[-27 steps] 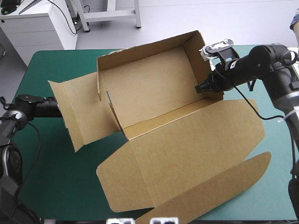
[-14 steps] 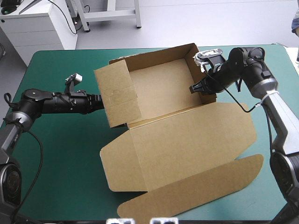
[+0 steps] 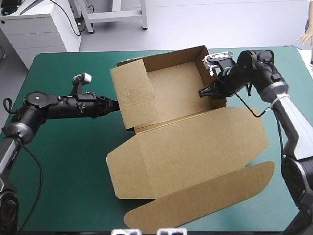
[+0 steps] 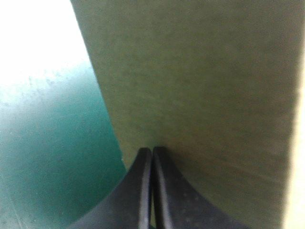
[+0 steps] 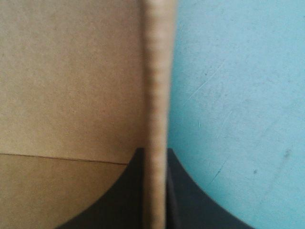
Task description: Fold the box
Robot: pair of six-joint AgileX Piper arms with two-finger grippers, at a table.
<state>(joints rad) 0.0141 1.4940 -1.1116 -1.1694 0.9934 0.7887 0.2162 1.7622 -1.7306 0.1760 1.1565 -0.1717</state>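
Box [image 3: 195, 147]: light, stiff board; hold wall rims. Right gripper [image 3: 201, 93] fingers clamp one; left gripper [image 3: 117, 104] fingers closed, empty.

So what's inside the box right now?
Only bare brown floor shows inside the box; nothing lies in it. One finger of the right gripper reaches in, clamping the right wall. The left flap, tilted inward, hides the floor's left end.

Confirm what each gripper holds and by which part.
Right gripper is shut on the box, clamping the upper edge of its right end wall. Left gripper holds nothing: shut, tip against the raised left flap.
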